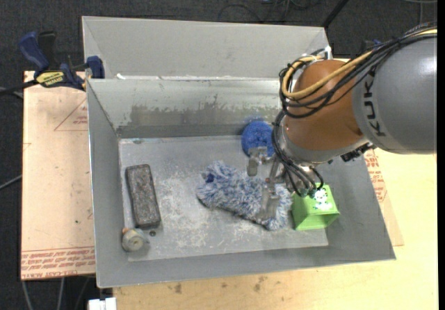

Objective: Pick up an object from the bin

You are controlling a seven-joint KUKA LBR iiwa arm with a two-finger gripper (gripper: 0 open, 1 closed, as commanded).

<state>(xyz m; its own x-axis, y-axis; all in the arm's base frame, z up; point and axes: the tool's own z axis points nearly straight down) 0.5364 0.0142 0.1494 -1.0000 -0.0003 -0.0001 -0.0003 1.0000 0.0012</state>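
Shaggy blue-and-white cloth (226, 187) lay crumpled on the floor of the bin (208, 114), right of middle, with the gripper (265, 183) low over its right part; whether the gripper was released or clenched could not be told. The cloth looked soft, light and limp, probably best pinched at a raised fold. A green block (314, 210) sat just beside it, a blue fuzzy ball (256, 136) behind, and a grey bar (142, 195) well apart.

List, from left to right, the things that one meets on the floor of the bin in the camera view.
round metal knob and grey rectangular block → blue-and-white shaggy cloth → blue fuzzy ball → green box
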